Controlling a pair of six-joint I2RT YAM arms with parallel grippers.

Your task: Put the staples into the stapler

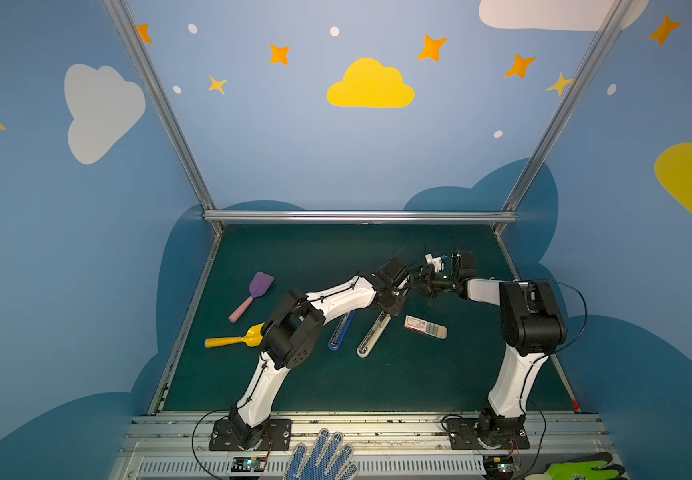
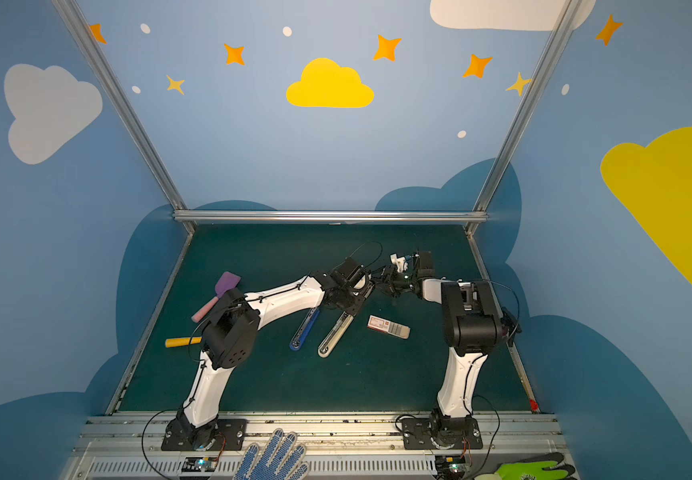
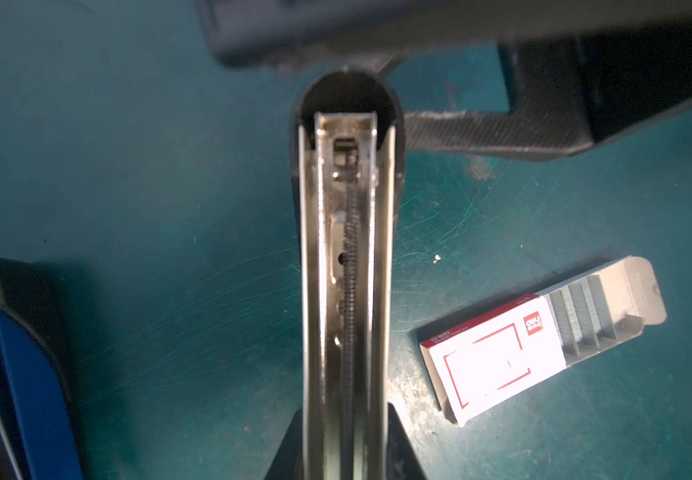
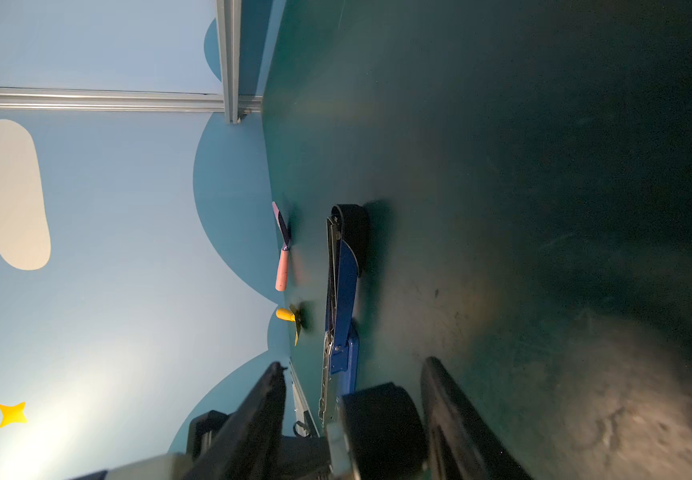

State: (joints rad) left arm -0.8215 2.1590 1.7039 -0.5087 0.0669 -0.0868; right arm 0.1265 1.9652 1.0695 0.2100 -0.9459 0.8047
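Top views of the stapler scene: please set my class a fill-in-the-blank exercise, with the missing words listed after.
The staple box bears a ___ mark. The second stapler, beside the silver stapler, is ___. In both top views the box lies to the silver stapler's ___. The spatula has a ___ blade.
Missing words: red; blue; right; purple.

Dim, blurry wrist views; wide-angle distortion

The staples box point(image 1: 425, 327) lies right of the stapler point(image 1: 373, 336) — another stapler point(image 1: 339, 332) left, seemingly apart.
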